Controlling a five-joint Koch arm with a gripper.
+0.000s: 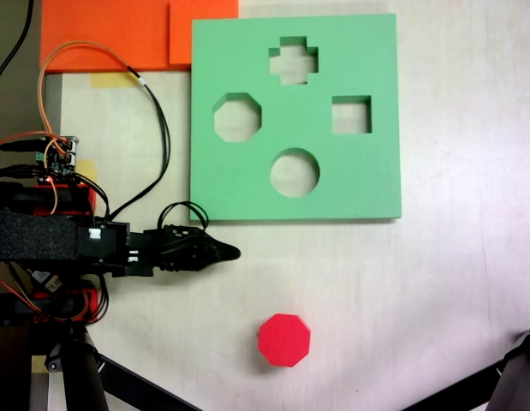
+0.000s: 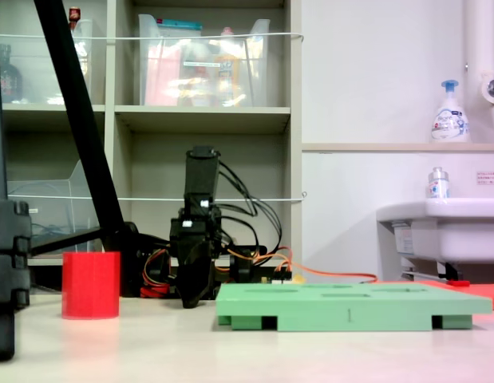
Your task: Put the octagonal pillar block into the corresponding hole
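Observation:
The red octagonal pillar block [image 1: 284, 340] stands upright on the white table, near the first exterior view's bottom; it also shows at the second exterior view's left [image 2: 91, 285]. The green foam board [image 1: 367, 184] lies flat above it, with the eight-sided hole [image 1: 237, 117] on its left side. My gripper [image 1: 229, 253] points right, just below the board's lower left corner, well apart from the block. Its black fingers come together in a point with nothing between them. In the second exterior view the gripper [image 2: 195, 295] hangs low beside the board [image 2: 350, 307].
The board also has a cross cut-out [image 1: 293, 61], a square cut-out [image 1: 351, 115] and a round cut-out [image 1: 294, 172]. Orange foam sheets [image 1: 110, 34] lie at the top left. Cables [image 1: 157, 128] loop beside the arm. Tripod legs [image 1: 504, 381] cross the bottom corners.

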